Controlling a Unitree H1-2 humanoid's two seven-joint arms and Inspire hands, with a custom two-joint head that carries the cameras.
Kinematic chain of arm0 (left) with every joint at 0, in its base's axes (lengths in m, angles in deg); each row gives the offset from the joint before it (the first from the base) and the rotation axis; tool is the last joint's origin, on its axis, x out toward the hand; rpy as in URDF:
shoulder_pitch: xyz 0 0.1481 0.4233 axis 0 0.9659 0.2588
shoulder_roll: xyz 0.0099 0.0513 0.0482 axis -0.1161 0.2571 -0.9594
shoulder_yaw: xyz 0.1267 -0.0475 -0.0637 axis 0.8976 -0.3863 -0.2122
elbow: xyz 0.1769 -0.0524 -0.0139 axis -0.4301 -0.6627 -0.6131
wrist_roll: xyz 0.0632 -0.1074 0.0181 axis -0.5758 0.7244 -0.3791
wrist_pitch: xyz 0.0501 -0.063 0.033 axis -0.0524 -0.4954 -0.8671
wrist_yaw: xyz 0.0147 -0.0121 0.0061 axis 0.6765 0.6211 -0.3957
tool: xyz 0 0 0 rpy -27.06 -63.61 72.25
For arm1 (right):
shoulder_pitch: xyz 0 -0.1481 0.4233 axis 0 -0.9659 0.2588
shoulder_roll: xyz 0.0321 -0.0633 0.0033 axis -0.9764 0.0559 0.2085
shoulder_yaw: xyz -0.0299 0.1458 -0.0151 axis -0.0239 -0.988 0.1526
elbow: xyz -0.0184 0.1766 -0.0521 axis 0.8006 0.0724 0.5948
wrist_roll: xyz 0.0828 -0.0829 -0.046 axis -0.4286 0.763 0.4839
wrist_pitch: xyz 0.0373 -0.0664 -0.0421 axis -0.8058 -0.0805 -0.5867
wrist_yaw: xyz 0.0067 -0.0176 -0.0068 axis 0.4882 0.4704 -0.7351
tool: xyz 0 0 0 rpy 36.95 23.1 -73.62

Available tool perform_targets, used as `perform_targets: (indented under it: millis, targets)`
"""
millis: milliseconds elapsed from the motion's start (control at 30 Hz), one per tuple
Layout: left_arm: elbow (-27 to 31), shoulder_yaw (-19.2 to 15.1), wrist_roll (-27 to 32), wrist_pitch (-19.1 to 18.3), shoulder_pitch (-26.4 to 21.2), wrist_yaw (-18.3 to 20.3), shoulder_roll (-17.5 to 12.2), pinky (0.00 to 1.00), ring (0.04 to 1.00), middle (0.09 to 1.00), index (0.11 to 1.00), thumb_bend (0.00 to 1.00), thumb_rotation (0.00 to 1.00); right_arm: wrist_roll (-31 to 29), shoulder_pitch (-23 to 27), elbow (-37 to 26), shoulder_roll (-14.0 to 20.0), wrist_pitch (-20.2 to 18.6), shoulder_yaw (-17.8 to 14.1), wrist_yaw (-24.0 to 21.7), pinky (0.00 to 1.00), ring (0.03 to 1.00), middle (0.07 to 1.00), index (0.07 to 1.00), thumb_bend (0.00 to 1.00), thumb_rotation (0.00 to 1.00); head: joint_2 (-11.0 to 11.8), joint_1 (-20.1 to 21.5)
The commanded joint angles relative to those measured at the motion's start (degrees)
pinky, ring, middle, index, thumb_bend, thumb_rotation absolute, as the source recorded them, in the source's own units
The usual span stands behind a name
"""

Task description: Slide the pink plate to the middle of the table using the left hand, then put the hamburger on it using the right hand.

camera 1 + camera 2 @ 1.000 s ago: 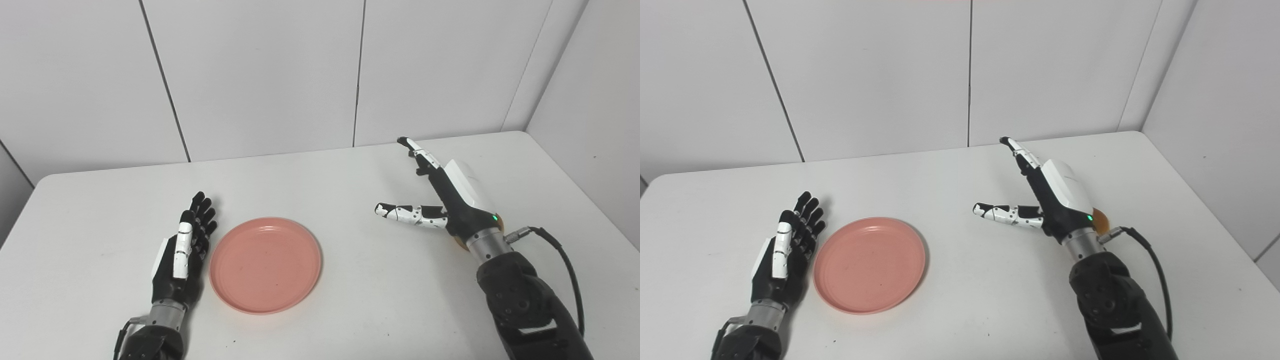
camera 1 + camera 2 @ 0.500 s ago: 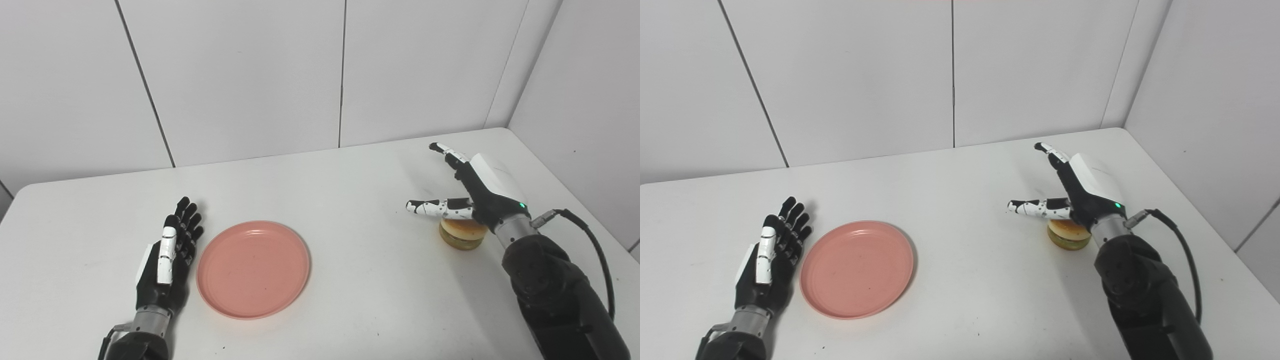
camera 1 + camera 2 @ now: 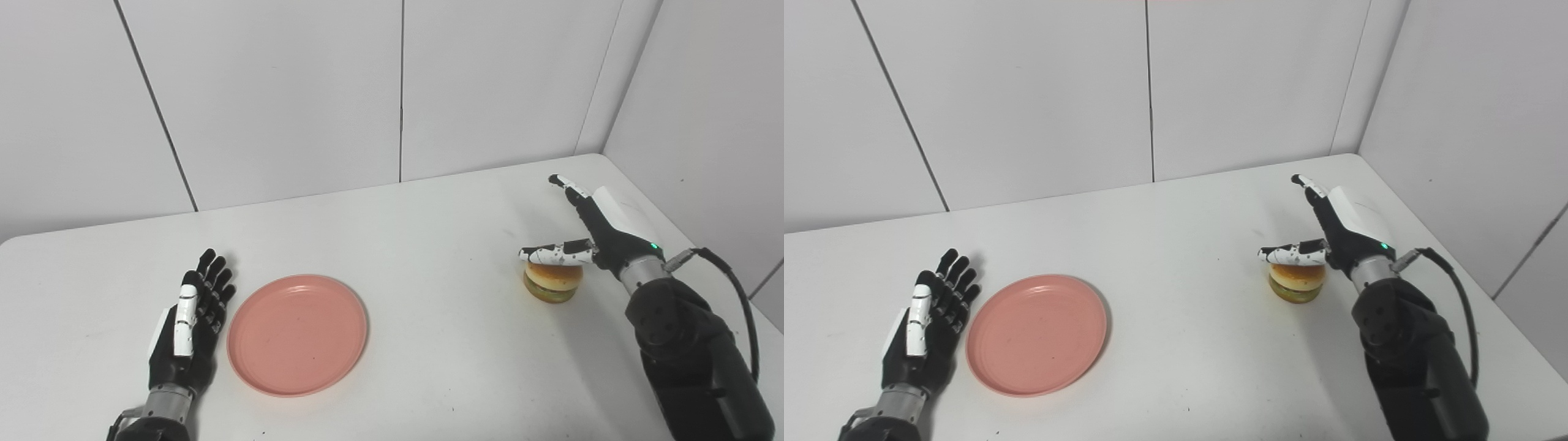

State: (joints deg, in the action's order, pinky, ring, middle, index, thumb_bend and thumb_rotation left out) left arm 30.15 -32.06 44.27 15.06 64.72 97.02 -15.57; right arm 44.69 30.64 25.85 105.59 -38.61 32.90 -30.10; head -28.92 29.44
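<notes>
The pink plate [image 3: 297,334] lies flat on the white table [image 3: 429,257], left of its middle. My left hand [image 3: 187,327] is open and rests on the table right beside the plate's left rim. The hamburger [image 3: 552,282] stands on the table at the right. My right hand [image 3: 603,229] is open just above and behind it, thumb stretched over the bun's top, fingers pointing away toward the back wall. It holds nothing. The same scene shows in the right eye view, with the plate [image 3: 1036,334], the hamburger [image 3: 1296,282] and the right hand [image 3: 1341,226].
White wall panels close off the table at the back, and a side wall stands at the right. A black cable [image 3: 729,294] loops from my right wrist. The table's right edge runs close to the right arm.
The camera has swung right, shifting the whole picture left. My right hand has drawn back to the right and lowered over the hamburger, which was mostly hidden behind the wrist. Left hand and plate stay put.
</notes>
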Motion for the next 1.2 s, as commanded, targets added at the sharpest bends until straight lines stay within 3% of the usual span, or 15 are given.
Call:
perform_targets:
  millis: [0, 167, 333, 467, 667, 733, 800, 867, 933, 967, 1100, 1167]
  targets:
    - [-2.22, -0.3, 0.44, -0.85, 3.2, 0.81, -0.67, 1.0, 1.0, 1.0, 0.993, 0.48, 1.0, 1.65, 1.82, -0.25, -0.64, -0.2, -2.46, -2.92, 0.77, 0.878, 0.914, 0.912, 0.99, 0.33, 0.0, 0.13]
    - [-1.47, -0.37, 0.77, -1.56, 3.39, 0.88, -0.68, 1.0, 1.0, 1.0, 0.995, 0.48, 1.0, 4.89, 2.28, 0.98, -1.58, -0.18, -3.42, -7.19, 0.74, 0.876, 0.924, 0.917, 1.0, 0.37, -0.12, 0.17]
    - [-1.06, -0.49, 1.35, -2.29, 3.45, 1.14, -0.69, 1.0, 1.0, 1.0, 0.998, 0.48, 1.0, 7.6, 2.66, 3.27, -0.37, -0.19, -1.22, -10.25, 0.73, 0.876, 0.924, 0.926, 1.0, 0.4, -0.23, 0.01]
    - [-0.84, -0.63, 1.21, -2.32, 3.51, 0.86, -0.56, 1.0, 1.0, 1.0, 0.991, 0.47, 1.0, 8.86, 3.57, 5.38, -0.65, -0.2, -0.96, -13.28, 0.76, 0.893, 0.942, 0.943, 1.0, 0.36, -0.32, 0.06]
    - [-0.43, -0.38, 0.89, -2.25, 3.69, 1.12, -0.79, 1.0, 1.0, 1.0, 0.996, 0.48, 1.0, 9.48, 4.04, 8.52, -1.29, -0.2, -0.93, -12.51, 0.8, 0.911, 0.937, 0.93, 1.0, 0.29, -0.36, -0.04]
    - [-0.43, -0.45, 0.92, -2.2, 3.71, 1.01, -0.69, 1.0, 1.0, 1.0, 0.995, 0.47, 1.0, 11.94, 4.26, 9.47, -1.86, -0.2, -0.89, -11.66, 0.52, 0.655, 0.767, 0.907, 0.95, 0.14, -0.39, -0.13]
    - [-0.38, -0.43, 0.73, -2.12, 3.76, 0.85, -0.66, 1.0, 1.0, 1.0, 0.994, 0.47, 1.0, 13.36, 4.41, 10.25, -2.32, -0.2, -1.01, -10.76, 0.41, 0.502, 0.642, 0.868, 0.88, 0.04, -0.47, -0.22]
    - [-0.39, -0.39, 0.66, -2.06, 3.78, 0.88, -0.69, 1.0, 1.0, 1.0, 0.994, 0.47, 1.0, 13.58, 4.49, 10.75, -2.27, -0.2, -0.99, -10.47, 0.3, 0.395, 0.538, 0.849, 0.69, 0.01, -0.45, -0.25]
    - [-0.35, -0.44, 0.77, -2.18, 3.75, 0.81, -0.63, 1.0, 1.0, 1.0, 0.992, 0.47, 1.0, 13.74, 4.31, 11.05, -1.98, -0.18, -0.54, -8.85, 0.26, 0.347, 0.496, 0.836, 0.6, 0.0, -0.47, -0.36]
    - [-0.37, -0.43, 0.77, -2.08, 3.73, 0.84, -0.6, 1.0, 1.0, 1.0, 0.992, 0.47, 1.0, 13.55, 4.08, 11.18, -1.97, -0.15, -0.35, -6.73, 0.36, 0.426, 0.494, 0.788, 0.58, 0.0, -0.47, -0.46]
    - [-0.45, -0.53, 1.01, -1.83, 3.72, 0.92, -0.42, 1.0, 1.0, 1.0, 0.99, 0.46, 1.0, 13.09, 3.04, 11.34, -2.58, 0.21, 0.57, 3.05, 0.22, 0.419, 0.5, 0.627, 0.53, 0.0, -0.45, -0.54]
    - [-0.14, -0.54, 0.86, -2.21, 3.8, 0.62, -0.31, 1.0, 1.0, 1.0, 0.986, 0.47, 1.0, 13.15, 2.87, 11.49, -3.27, -0.04, 0.55, 7.05, 0.2, 0.437, 0.489, 0.596, 0.53, 0.0, -0.47, -0.63]
